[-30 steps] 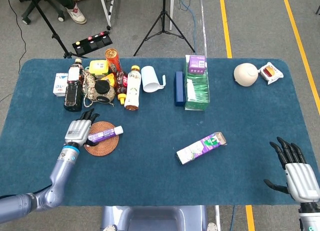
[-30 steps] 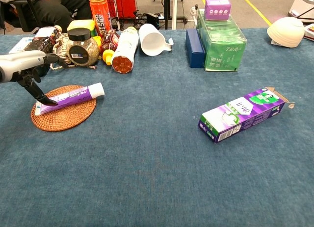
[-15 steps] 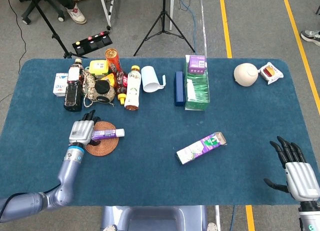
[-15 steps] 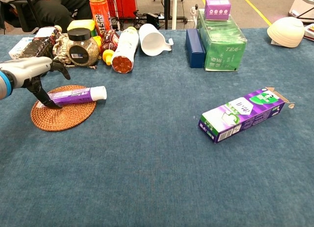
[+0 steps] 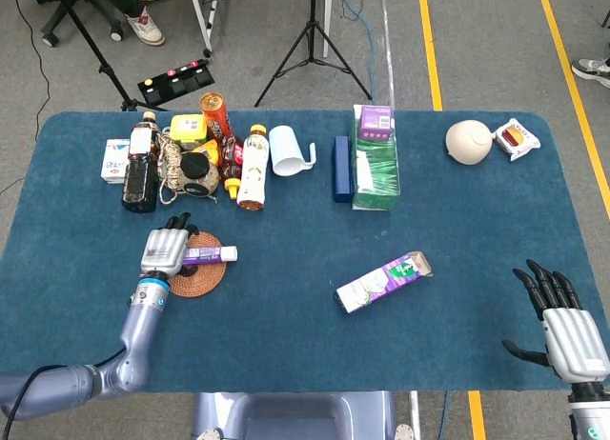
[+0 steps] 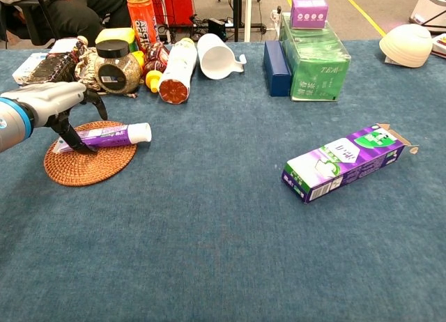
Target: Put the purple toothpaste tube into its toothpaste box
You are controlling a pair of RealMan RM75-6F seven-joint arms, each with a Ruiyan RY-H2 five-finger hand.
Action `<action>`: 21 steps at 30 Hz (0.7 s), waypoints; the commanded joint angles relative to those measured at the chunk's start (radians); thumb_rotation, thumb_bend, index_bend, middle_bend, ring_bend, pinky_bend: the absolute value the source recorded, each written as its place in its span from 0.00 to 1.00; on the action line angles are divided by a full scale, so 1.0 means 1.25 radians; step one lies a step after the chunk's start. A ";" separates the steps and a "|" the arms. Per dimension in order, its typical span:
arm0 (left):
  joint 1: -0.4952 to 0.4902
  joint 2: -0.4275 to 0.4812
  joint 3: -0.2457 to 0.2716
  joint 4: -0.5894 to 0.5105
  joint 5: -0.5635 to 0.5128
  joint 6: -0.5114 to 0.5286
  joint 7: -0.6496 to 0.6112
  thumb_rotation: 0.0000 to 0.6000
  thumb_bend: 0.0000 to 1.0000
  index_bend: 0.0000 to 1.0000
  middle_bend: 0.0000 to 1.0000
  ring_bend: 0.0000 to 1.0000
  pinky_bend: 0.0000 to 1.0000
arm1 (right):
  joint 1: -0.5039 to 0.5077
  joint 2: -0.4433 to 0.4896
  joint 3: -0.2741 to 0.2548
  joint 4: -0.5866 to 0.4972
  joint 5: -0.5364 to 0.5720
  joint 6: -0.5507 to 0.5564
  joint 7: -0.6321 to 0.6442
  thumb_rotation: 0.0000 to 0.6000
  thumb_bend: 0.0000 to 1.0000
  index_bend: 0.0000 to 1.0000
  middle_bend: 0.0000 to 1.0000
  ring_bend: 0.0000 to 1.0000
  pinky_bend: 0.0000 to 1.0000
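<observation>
Blue tabletop: left hand (image 6: 59,106) fingertips straddle purple toothpaste tube (image 6: 108,135) on woven coaster (image 6: 87,165), grip unclear; toothpaste box (image 6: 345,162) waiting; right hand (image 5: 569,335) spread, idle.

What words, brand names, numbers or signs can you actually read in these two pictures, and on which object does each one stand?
"TEA": on the front of the green box at the back of the table.
Purple toothpaste tube: has print, too small to read.
Toothpaste box: has print and a barcode, blurred.
Red can: large lettering, not clear enough to quote.
Small purple box on the green box: print unreadable.
</observation>
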 commanded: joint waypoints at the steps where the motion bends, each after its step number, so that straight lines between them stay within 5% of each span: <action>1: -0.003 -0.006 0.002 0.006 0.003 0.007 0.010 1.00 0.20 0.32 0.15 0.15 0.38 | 0.000 0.000 0.000 0.000 0.000 0.000 0.000 1.00 0.09 0.08 0.00 0.00 0.00; 12: 0.003 -0.018 0.000 0.021 0.017 0.014 0.004 1.00 0.26 0.49 0.32 0.31 0.54 | 0.000 0.002 -0.002 -0.001 -0.001 0.000 0.002 1.00 0.09 0.08 0.00 0.00 0.00; 21: 0.013 -0.004 0.002 0.027 0.066 0.008 -0.034 1.00 0.27 0.54 0.38 0.36 0.58 | 0.001 0.000 -0.003 -0.002 -0.002 -0.002 -0.003 1.00 0.09 0.08 0.00 0.00 0.00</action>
